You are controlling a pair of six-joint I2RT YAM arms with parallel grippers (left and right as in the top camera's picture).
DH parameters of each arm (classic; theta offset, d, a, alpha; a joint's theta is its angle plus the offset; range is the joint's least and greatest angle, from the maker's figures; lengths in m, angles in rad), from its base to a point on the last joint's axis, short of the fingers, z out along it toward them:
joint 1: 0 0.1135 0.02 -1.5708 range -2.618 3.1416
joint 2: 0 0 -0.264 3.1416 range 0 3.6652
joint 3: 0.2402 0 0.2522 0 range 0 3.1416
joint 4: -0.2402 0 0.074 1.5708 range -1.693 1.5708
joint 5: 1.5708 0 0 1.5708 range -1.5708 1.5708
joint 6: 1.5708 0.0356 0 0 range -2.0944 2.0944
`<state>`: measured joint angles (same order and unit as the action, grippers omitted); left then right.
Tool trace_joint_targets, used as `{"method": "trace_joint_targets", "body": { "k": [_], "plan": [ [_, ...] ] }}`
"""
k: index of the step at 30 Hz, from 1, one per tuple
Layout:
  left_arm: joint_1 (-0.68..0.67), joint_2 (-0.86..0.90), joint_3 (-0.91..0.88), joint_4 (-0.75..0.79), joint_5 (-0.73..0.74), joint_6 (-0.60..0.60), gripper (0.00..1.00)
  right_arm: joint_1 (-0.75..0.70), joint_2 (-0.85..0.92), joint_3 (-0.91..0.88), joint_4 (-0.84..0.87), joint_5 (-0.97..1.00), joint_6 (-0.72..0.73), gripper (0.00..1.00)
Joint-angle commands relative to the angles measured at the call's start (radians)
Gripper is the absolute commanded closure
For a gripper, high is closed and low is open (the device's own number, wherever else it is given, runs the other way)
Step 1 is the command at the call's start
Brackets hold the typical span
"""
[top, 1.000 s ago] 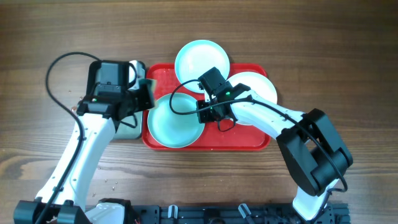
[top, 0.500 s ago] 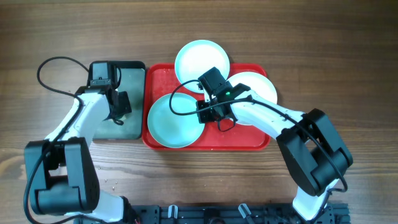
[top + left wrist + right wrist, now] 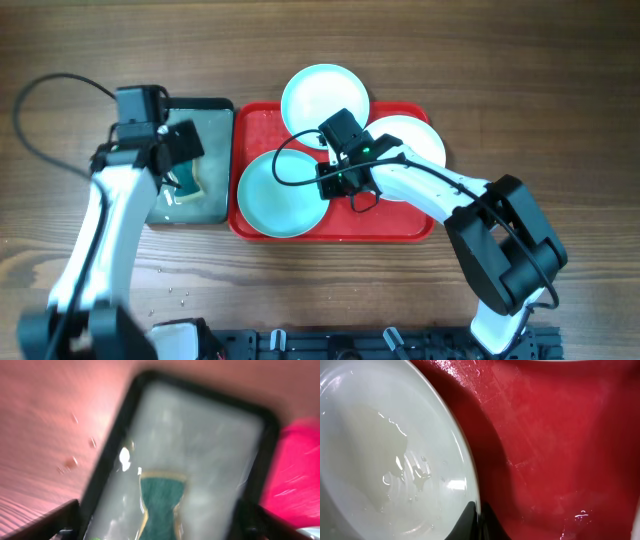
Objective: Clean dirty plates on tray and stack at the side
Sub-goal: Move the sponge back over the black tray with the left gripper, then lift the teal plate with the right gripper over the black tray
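Note:
On the red tray [image 3: 400, 232] a light cyan plate [image 3: 275, 195] lies at the front left, wet inside. My right gripper [image 3: 330, 180] is shut on its right rim; in the right wrist view the fingertips [image 3: 479, 515] pinch that rim [image 3: 462, 467] over the wet tray floor [image 3: 560, 450]. A second pale plate [image 3: 325, 95] overlaps the tray's far rim. The white plate [image 3: 415, 140] sits at the right, partly under the right arm. My left gripper [image 3: 183, 150] hangs open above the black tray [image 3: 215, 125], with nothing between its fingers [image 3: 55, 522].
A green-yellow sponge [image 3: 186, 186] lies on the black tray, left of the red tray; in the blurred left wrist view the sponge [image 3: 161, 502] lies below the open jaws. Small water drops dot the table near the front left.
My left arm swung left from the cyan plate's edge to the black tray, then opened and let go of the sponge there. The right gripper and the plates have not moved.

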<state>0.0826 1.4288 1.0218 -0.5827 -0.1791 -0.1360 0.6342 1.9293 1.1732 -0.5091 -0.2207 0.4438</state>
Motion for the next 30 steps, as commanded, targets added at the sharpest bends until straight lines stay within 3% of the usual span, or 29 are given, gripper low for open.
{"method": "trace_joint_targets", "body": {
  "k": [1, 4, 11, 24, 30],
  "plan": [
    [0.005, -0.200, 0.030, -0.001, -0.010, -0.006, 0.00, 0.006, 0.003, 0.040, -0.045, -0.019, -0.018, 0.96],
    [0.005, -0.282, 0.029, -0.014, -0.010, -0.006, 0.00, 0.006, -0.043, 0.075, -0.102, -0.019, -0.023, 0.96],
    [0.005, -0.282, 0.029, -0.016, -0.010, -0.006, 0.00, 0.006, -0.183, 0.229, -0.292, 0.023, -0.051, 0.96],
    [0.005, -0.282, 0.029, -0.016, -0.010, -0.006, 0.00, 0.068, -0.037, 0.238, 0.179, 0.073, 0.069, 0.96],
    [0.005, -0.282, 0.029, -0.016, -0.010, -0.006, 0.00, 0.198, 0.058, 0.238, 0.463, 0.311, 0.135, 0.96]
  ]
}}
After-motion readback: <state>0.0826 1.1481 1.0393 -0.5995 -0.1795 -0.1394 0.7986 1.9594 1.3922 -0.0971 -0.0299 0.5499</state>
